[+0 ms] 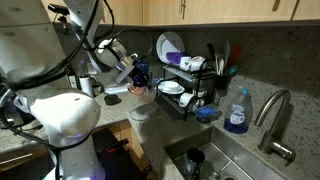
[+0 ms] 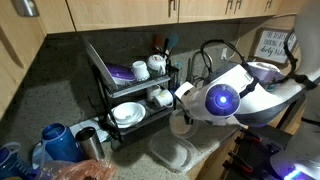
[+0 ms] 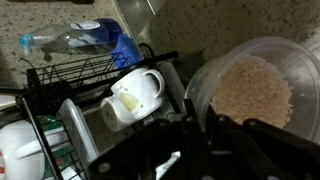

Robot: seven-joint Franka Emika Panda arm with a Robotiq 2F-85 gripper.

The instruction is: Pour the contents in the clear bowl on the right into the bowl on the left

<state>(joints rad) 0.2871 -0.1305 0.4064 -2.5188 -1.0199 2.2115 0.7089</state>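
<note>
In an exterior view the tool [image 1: 136, 78] hangs close beside the dish rack [image 1: 190, 85], so a wide swing could knock it. In the wrist view it is clamped on the rim of the clear bowl [image 3: 305, 72], and a hasty tilt could scatter the loose pale contents [image 3: 250, 90].

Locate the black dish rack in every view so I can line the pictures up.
In an exterior view: the dish rack stands just right of centre, on the counter.
In an exterior view: the dish rack stands left of centre, against the back wall.
Wrist view: the dish rack fills the left half, its wires running to the lower edge.
Shared landmark: a white mug on the rack.
</note>
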